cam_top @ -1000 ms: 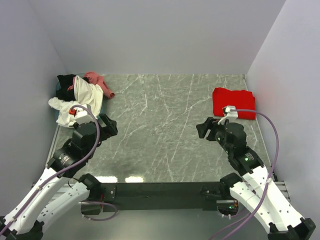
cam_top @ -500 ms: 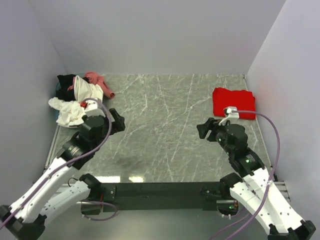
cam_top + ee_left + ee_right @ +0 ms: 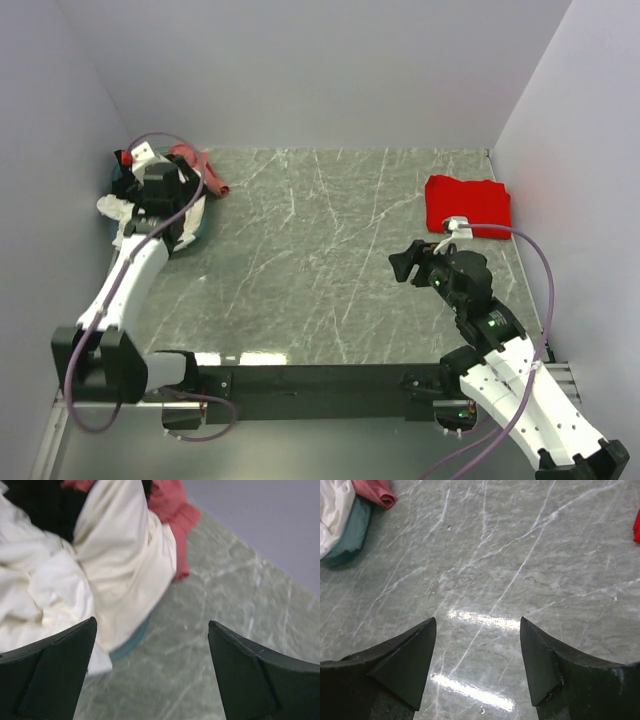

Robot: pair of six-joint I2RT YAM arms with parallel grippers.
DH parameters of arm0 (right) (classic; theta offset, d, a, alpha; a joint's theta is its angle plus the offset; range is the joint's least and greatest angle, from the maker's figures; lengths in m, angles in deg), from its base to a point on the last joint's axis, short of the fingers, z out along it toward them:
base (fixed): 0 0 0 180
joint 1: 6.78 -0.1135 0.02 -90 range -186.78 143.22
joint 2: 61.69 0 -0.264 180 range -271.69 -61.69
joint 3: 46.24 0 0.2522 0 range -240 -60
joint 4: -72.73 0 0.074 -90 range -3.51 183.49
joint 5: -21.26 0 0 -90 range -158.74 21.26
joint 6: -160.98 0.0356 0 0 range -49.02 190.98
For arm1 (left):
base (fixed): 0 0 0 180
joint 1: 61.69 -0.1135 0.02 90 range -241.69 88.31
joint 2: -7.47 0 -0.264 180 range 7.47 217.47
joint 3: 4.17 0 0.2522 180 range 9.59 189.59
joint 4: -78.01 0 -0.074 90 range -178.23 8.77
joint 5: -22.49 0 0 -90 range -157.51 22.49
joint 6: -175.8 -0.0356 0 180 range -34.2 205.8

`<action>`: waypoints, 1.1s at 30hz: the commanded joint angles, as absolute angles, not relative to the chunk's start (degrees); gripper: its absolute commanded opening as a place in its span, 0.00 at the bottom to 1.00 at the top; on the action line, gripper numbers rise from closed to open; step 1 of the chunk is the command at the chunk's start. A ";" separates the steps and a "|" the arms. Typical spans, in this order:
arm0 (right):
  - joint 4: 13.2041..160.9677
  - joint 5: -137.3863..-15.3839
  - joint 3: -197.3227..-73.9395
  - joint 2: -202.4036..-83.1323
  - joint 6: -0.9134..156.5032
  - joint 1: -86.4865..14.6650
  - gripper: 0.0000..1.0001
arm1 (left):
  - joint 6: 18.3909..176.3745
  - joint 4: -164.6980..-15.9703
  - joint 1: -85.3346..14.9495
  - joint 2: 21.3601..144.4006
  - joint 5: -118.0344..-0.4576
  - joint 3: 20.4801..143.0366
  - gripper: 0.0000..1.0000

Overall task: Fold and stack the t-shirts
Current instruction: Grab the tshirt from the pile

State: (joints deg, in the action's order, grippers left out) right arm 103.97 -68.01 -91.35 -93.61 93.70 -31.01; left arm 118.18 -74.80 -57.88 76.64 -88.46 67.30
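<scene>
A heap of crumpled t-shirts lies in the far left corner: a cream one (image 3: 125, 570), a white one (image 3: 30, 600), a black one (image 3: 45, 510), a pink one (image 3: 167, 505) and a teal edge (image 3: 127, 642) underneath. My left gripper (image 3: 152, 622) hangs open just over the heap's near right edge (image 3: 178, 212), holding nothing. A folded red t-shirt (image 3: 467, 205) lies at the far right; only a sliver of it (image 3: 637, 525) shows in the right wrist view. My right gripper (image 3: 408, 262) stands open and empty above bare table (image 3: 477, 620), nearer than the red shirt.
Grey walls close in the marble table (image 3: 330, 250) at the back and on both sides. The heap rests against the left wall. In the right wrist view the heap's teal cloth (image 3: 350, 535) and pink cloth (image 3: 375, 491) show at the top left.
My left arm has swung from the near left out to the far left corner, over the heap, with its jaws a little wider. The right arm has barely moved.
</scene>
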 commanded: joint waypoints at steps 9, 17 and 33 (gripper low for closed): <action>99.15 -71.65 -89.36 -93.42 93.74 -31.22 0.75 | 114.46 -80.85 -61.60 96.58 -98.26 82.88 0.99; 100.55 -69.80 -89.44 -93.07 92.69 -31.22 0.74 | 114.54 -82.08 -65.03 101.86 -98.88 83.42 0.99; 100.82 -69.01 -90.32 -95.00 91.99 -31.22 0.75 | 111.91 -81.56 -67.93 113.12 -94.05 92.54 0.44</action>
